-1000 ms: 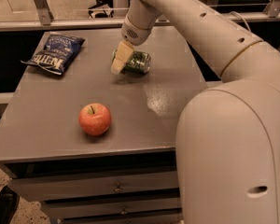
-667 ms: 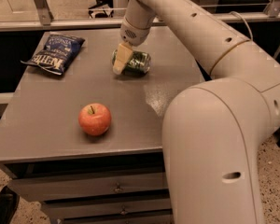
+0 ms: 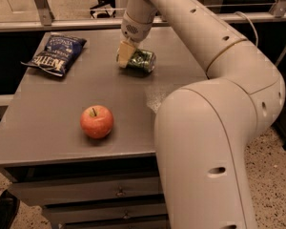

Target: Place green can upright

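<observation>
The green can (image 3: 144, 61) lies on its side at the back middle of the grey table (image 3: 47, 128), its silver end facing right. My gripper (image 3: 132, 58) reaches down from the white arm and is closing on the can's left part. One beige finger (image 3: 124, 54) shows in front of the can; the other is hidden behind it. The can sits on the tabletop.
A dark blue chip bag (image 3: 56, 54) lies at the table's back left. A red apple (image 3: 97, 121) stands near the front, left of the middle. My large white arm (image 3: 205, 142) covers the table's right front. Drawers sit under the tabletop.
The gripper and the can have barely moved, but the gripper has partly closed. The arm's near segment has swung left across the table's right side. Apple and bag have not moved.
</observation>
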